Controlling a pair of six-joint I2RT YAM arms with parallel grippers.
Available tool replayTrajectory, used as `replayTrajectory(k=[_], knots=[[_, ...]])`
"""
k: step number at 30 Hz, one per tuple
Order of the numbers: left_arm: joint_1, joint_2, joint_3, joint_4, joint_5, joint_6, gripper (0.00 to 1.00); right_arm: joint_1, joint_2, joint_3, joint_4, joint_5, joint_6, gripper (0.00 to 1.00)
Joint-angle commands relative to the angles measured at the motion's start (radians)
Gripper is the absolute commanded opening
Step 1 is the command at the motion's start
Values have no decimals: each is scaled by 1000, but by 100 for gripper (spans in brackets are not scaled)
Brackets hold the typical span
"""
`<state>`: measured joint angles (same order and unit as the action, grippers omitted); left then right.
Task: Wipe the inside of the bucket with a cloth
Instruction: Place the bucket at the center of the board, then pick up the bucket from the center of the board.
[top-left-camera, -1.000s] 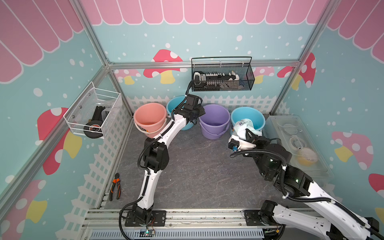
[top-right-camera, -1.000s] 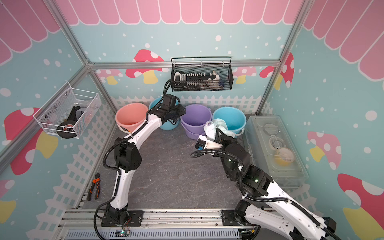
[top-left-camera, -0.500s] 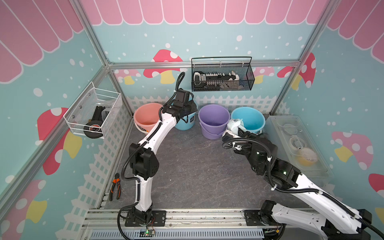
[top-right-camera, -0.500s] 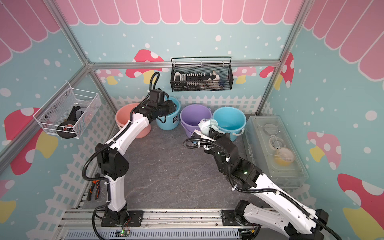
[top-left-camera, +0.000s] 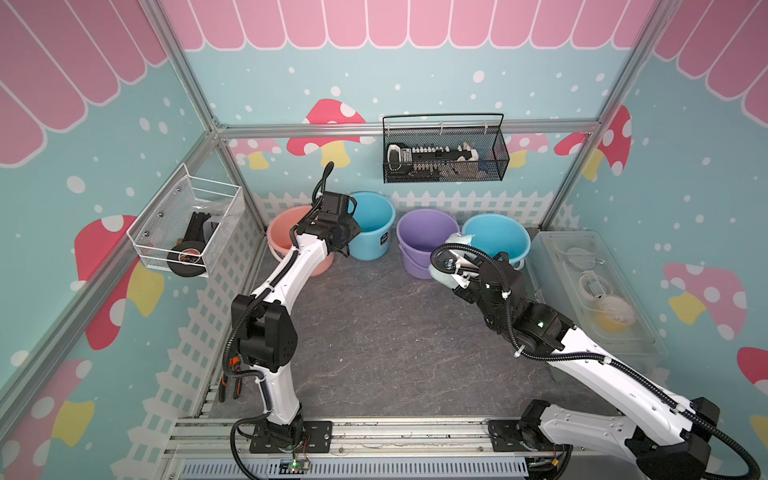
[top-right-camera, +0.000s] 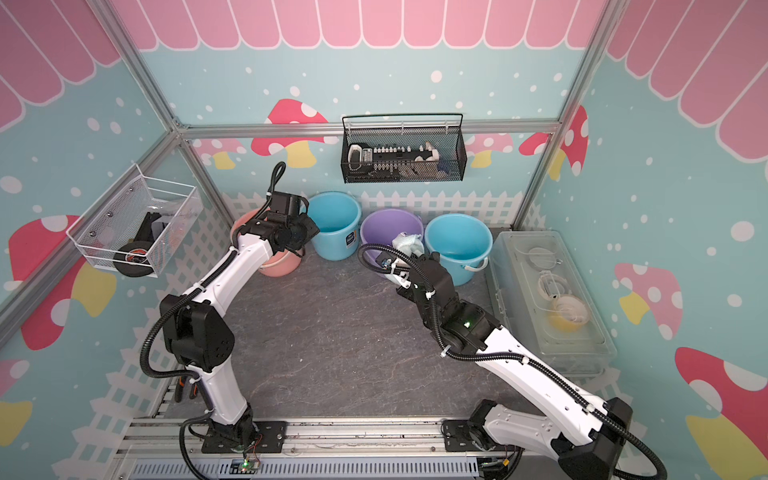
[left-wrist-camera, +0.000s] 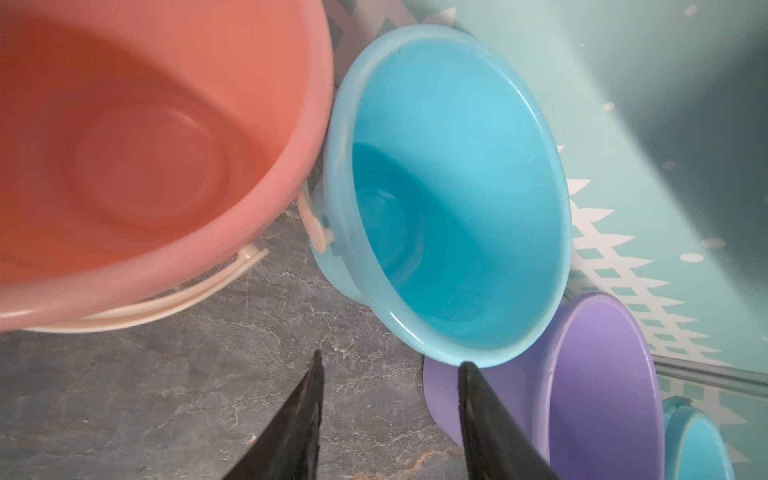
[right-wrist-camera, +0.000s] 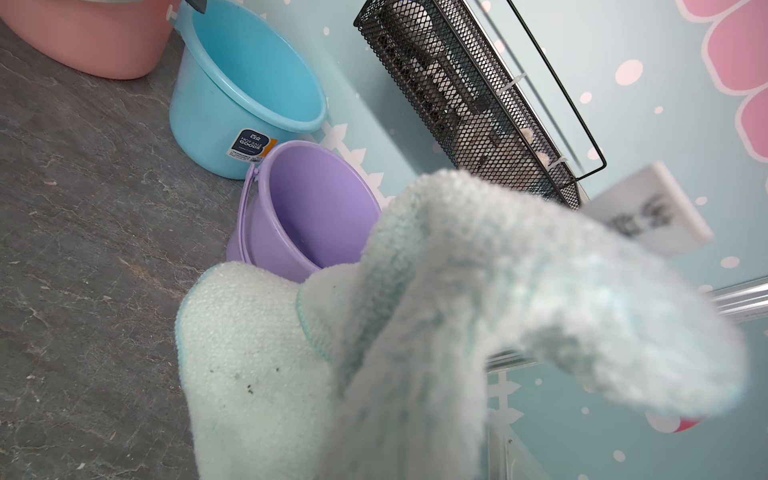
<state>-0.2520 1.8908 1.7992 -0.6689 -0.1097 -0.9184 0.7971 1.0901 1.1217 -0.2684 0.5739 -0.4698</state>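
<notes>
Four buckets stand along the back wall, across the middle of both top views: pink bucket (top-left-camera: 279, 237), left blue bucket (top-left-camera: 374, 214), purple bucket (top-left-camera: 426, 232) and right blue bucket (top-left-camera: 496, 237). The cloth (top-left-camera: 459, 240) sits right of centre, bunched over the right gripper (top-left-camera: 451, 259), which is clamped on it. It hangs off the floor, just in front of the gap between the purple and right blue buckets. In the right wrist view the cloth (right-wrist-camera: 457, 311) fills the lower middle and hides the fingers. The left gripper (left-wrist-camera: 390, 359) is half open and empty, above the floor at the left blue bucket's near rim. That rim touches the pink bucket's.
</notes>
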Motion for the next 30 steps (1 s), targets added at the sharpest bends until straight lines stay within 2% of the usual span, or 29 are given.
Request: replayTrajectory(k=[1,5,14,26,30], knots=[[-1,44,31,-5,11,-157,54,-10,2,29,21,-17,13,0],[-1,107,80,-6,-10,-213,57,-13,0,23,21,-26,10,0],[-1,261,238,-7,-17,-276,57,-22,-27,0,12,-8,-19,0],[11,221,165,-8,-22,-271,26,-42,-55,-17,6,-14,-30,0],[27,182,118,-9,1,-246,19,-44,-47,-7,7,-19,-33,0]])
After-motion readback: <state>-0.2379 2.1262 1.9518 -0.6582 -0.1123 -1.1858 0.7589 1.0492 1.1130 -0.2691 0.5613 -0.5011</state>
